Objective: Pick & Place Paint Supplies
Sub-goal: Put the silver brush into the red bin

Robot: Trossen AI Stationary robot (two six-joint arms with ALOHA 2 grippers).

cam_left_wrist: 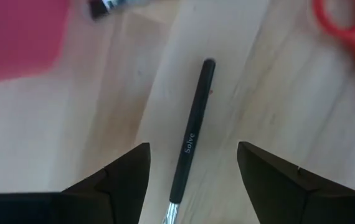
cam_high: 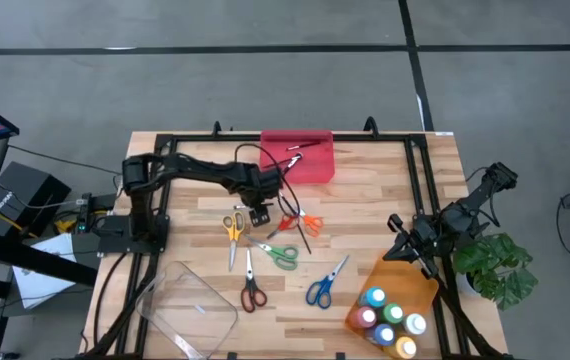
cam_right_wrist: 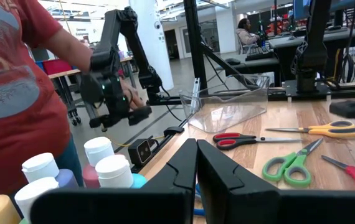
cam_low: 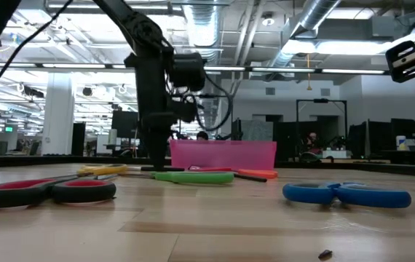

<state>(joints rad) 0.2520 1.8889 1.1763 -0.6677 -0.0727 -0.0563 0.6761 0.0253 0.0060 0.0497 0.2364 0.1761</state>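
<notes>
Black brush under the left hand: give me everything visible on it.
The black brush is a thin, matte dark stick with pale "Solve" lettering and a metal ferrule at one end. It lies flat on the bare wood table, between the open fingers of the left hand, which do not touch it. Its bristle end is out of frame.

A red tray [cam_high: 307, 160] lies just beyond the open left jaws, a clear tray [cam_high: 187, 305] and a potted plant [cam_high: 497, 265] well apart from them.
</notes>
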